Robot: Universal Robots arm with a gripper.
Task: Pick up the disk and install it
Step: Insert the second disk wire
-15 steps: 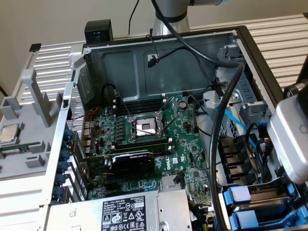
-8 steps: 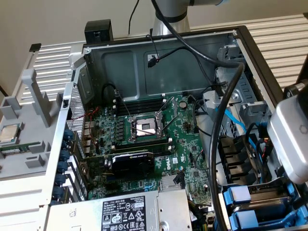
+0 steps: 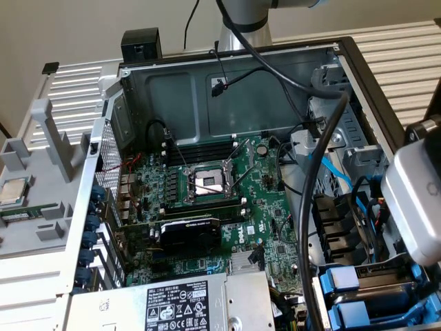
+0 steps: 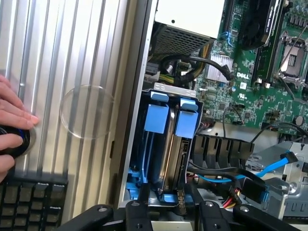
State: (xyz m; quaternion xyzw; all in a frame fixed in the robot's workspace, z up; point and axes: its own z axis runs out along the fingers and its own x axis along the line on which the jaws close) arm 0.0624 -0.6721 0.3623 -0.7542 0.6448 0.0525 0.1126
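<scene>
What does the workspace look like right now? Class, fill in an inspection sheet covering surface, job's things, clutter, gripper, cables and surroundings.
Surface: ribbed metal table carrying an open computer case.
Job's things: the disk, silver edge showing, stands in the drive bay beside a blue-fronted carrier.
Clutter: keyboard; grey power supply in the case.
Gripper: the gripper sits at the drive bay, nearest the disk; whether it holds it cannot be told.
Cables: black cable hangs from the arm across the case; blue cable beside the bay.
Surroundings: a person's hand rests on a round black control by the keyboard.
</scene>
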